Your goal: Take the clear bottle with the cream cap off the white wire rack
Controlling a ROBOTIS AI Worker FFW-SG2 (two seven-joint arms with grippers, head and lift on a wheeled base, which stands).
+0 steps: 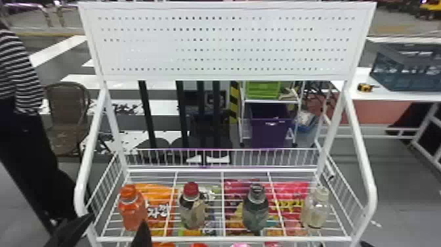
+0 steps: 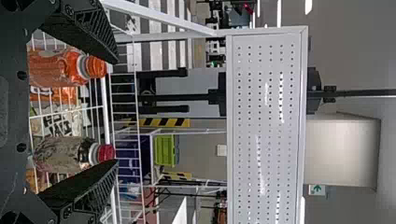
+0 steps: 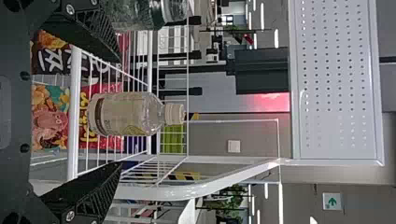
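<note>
The clear bottle with the cream cap (image 1: 315, 207) stands upright at the right end of the white wire rack (image 1: 226, 238). Of my left gripper, a dark tip (image 1: 365, 244) shows at the head view's bottom edge. In the right wrist view my right gripper (image 3: 121, 112) is open, and the clear bottle (image 3: 128, 113) stands beyond its fingers, level with the gap and untouched. My left gripper (image 1: 108, 230) is at the rack's front left corner; in the left wrist view the gripper (image 2: 117, 112) stands open, holding nothing.
An orange bottle (image 1: 132, 208), a red-capped bottle (image 1: 192, 207) and a dark-capped bottle (image 1: 256, 208) share the shelf. Curved white side rails (image 1: 362, 157) flank it, and a perforated white panel (image 1: 226, 42) rises behind. Snack bags (image 1: 157, 210) lie below the wires.
</note>
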